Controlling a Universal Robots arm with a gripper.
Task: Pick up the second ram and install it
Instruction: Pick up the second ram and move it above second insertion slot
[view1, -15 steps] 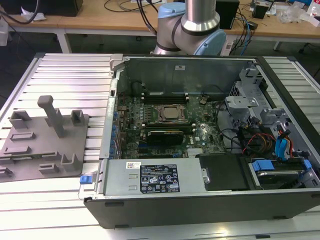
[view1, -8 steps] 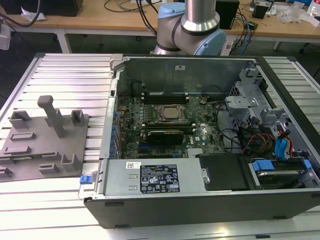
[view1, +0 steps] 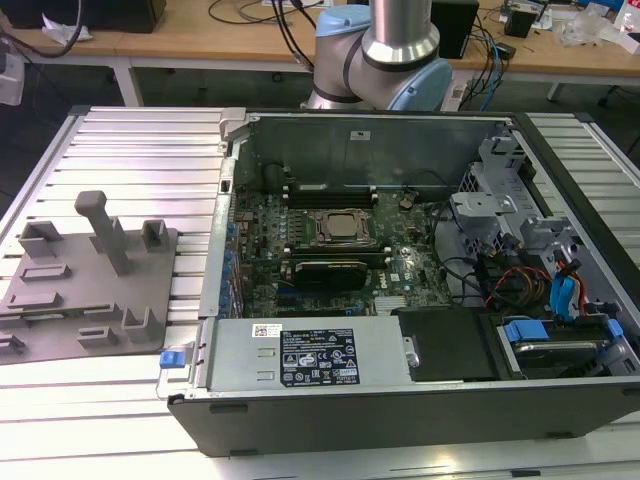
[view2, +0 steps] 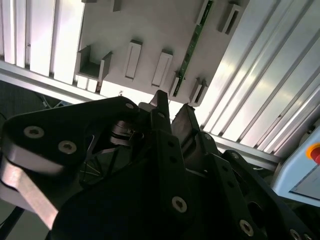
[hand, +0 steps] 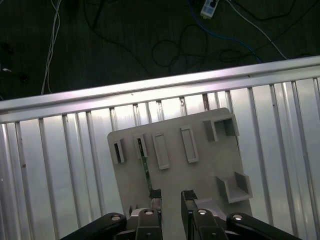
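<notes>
End effector (hand: 171, 196) hangs parted and empty near the second ram (hand: 146, 170), on edge in the grey tray (hand: 200, 177): pick-up step, I'd say, needing a square straddle.

Bright overhead light; strong glare on the slatted table (view2: 280, 100); floor (hand: 125, 40) beyond it dim.

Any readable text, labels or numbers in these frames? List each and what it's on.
Nothing reads legibly.
Black printed label on the grey metal power supply box: print too small.
White barcode sticker on the same box: too small.
White sticker on the computer case's grey inner wall: blurred.
Thin green ram stick in the grey plastic tray: no print discernible.
</notes>
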